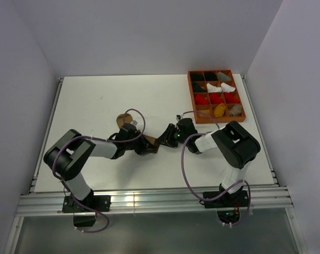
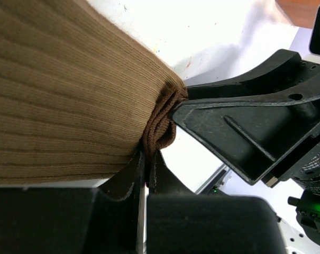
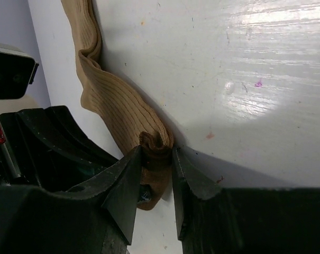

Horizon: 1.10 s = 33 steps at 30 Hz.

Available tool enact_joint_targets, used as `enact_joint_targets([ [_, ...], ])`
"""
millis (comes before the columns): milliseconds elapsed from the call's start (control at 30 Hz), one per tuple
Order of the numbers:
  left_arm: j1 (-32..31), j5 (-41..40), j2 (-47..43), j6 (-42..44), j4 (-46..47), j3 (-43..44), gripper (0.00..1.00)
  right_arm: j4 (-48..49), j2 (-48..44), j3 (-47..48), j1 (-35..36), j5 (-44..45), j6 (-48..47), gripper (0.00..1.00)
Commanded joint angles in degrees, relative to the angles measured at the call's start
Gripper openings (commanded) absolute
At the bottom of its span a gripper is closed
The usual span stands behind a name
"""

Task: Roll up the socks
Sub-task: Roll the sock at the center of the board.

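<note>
Tan ribbed knit ankle sock (image 1: 125, 119) with a darker brown cuff, seen from above, lies close to the middle of the white surface (image 1: 96, 100). Its free end curls away toward 11 o'clock. The left claw (image 1: 143, 145) and right claw (image 1: 164, 139) meet over its other end. At 2 o'clock sits an orange-brown compartment tray (image 1: 190, 98) holding rolled sock bundles (image 1: 215, 98) in red, white, black and grey.

Left wrist view: the sock (image 2: 59, 95) fills the frame from 9 to 12 o'clock, with fine lengthwise ribs. Its dark cuff edge is folded into a thick wad at the centre. The left claw (image 2: 147, 164) is clenched on that wad at 6 o'clock, jaws nearly touching. A black plastic finger (image 2: 239, 132) of the right claw presses in from 3 o'clock.

Right wrist view: the sock (image 3: 112, 106) trails from 11 o'clock down to 6 o'clock, wrinkled and twisted on the glossy surface (image 3: 228, 79). The right claw (image 3: 157, 159) is grasping the bunched dark cuff, jaws partly closed around it.

The sock is probably light, limp and stretchy, not fragile. It would likely sag and bunch rather than hold a shape. The doubled cuff seems the firmest place to grip, since a single layer could slip or stretch.
</note>
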Motion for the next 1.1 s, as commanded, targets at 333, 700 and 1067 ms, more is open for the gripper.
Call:
enact_joint_targets([
  [333, 0.8, 0.6, 0.3, 0.3, 2.7, -1.9, 0.06, -14.2, 1.5, 3.2, 1.4, 3.4, -3.5, 0.0],
  [700, -6.1, -26.8, -11.7, 18.4, -24.5, 7.5, 0.75, -34.0, 0.7, 12.3, 2.5, 9.1, -6.9, 0.0],
  [1067, -25.9, -57.5, -9.1, 40.3, -21.6, 11.1, 0.62, -44.2, 2.2, 19.1, 3.5, 10.0, -7.1, 0.0],
])
